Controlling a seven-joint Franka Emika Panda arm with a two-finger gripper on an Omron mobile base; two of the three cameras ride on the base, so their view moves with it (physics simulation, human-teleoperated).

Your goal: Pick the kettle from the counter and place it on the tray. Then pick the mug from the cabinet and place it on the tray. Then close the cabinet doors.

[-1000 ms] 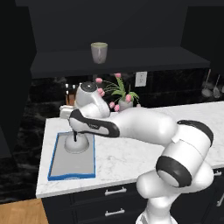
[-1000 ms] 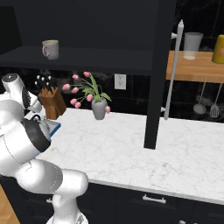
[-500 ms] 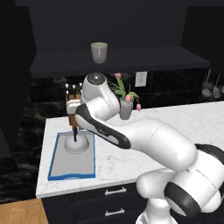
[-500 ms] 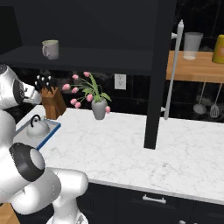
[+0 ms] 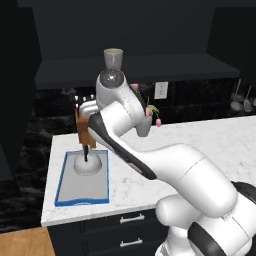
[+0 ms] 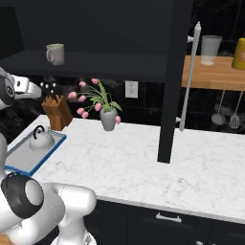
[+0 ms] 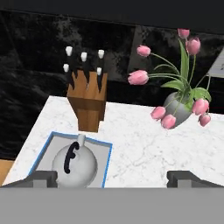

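The silver-grey kettle [image 5: 89, 163] [image 6: 41, 139] [image 7: 74, 165] sits at the far end of the blue-rimmed tray [image 5: 81, 201] [image 6: 48, 154] on the white counter [image 5: 200, 134], its black handle upright. My gripper [image 7: 114, 177] hovers above and in front of the kettle, open, with nothing between its fingertips [image 7: 43, 178]. The grey-beige mug [image 5: 113, 57] [image 6: 55, 53] stands on the dark shelf of the cabinet [image 5: 150, 70]. One black cabinet door [image 6: 173, 81] stands swung out, with its silver bar handle [image 6: 190, 76] facing me.
A wooden knife block [image 7: 89, 103] [image 6: 55, 114] stands just behind the tray. A grey vase of pink tulips [image 7: 178, 108] [image 6: 108, 117] is to its right. Dark drawers [image 5: 120, 232] run under the counter. A wooden shelf with jars [image 6: 215, 72] hangs at right.
My arm has swung upward and the hand has risen well above the tray. The kettle stays on the tray where it was. The jaws remain wide apart.
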